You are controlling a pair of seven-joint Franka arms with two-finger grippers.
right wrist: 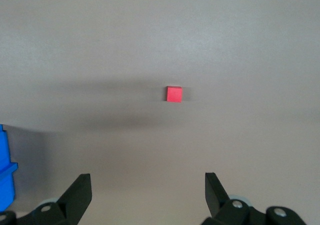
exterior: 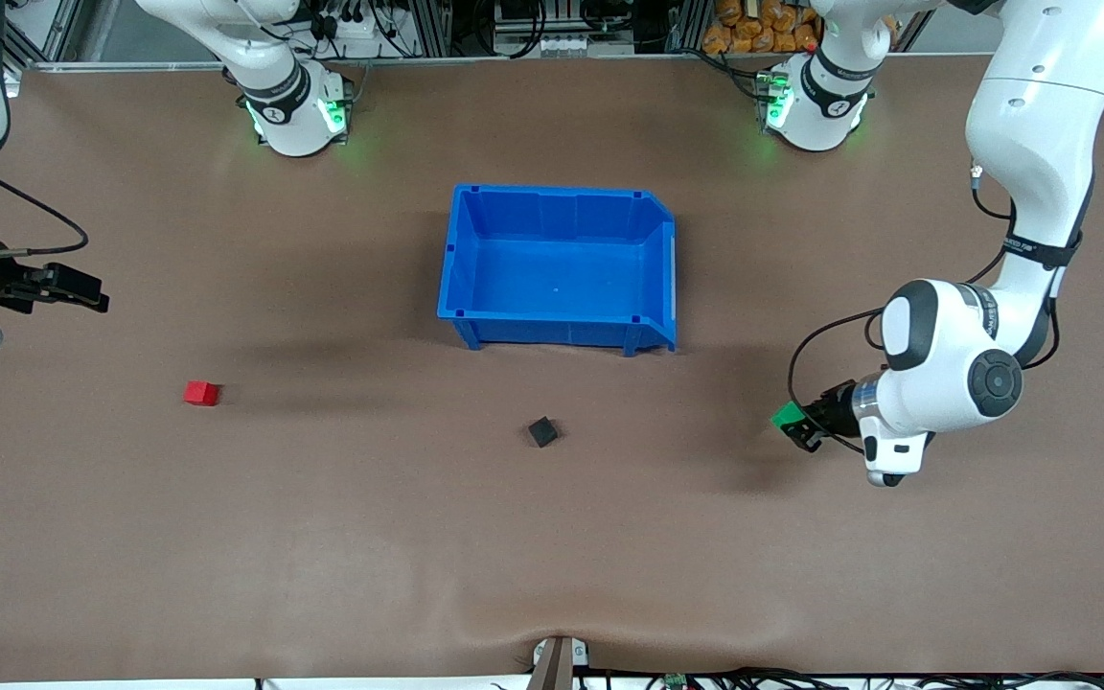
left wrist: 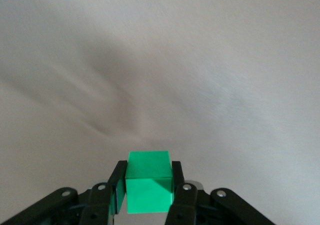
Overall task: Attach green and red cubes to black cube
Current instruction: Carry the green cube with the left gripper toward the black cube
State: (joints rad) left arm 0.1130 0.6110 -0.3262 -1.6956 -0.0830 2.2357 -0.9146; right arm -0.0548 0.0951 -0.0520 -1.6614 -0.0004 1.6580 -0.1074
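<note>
White arms, black joint caps, black cables, green-lit bases, black fingers.

Looking like a robotics lab: brown-covered counter, arm bases bolted on, cables trailing along the aluminium framing.

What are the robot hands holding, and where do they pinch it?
The left gripper pinches the green cube by two facing sides. The right gripper is open, holding nothing.
</note>
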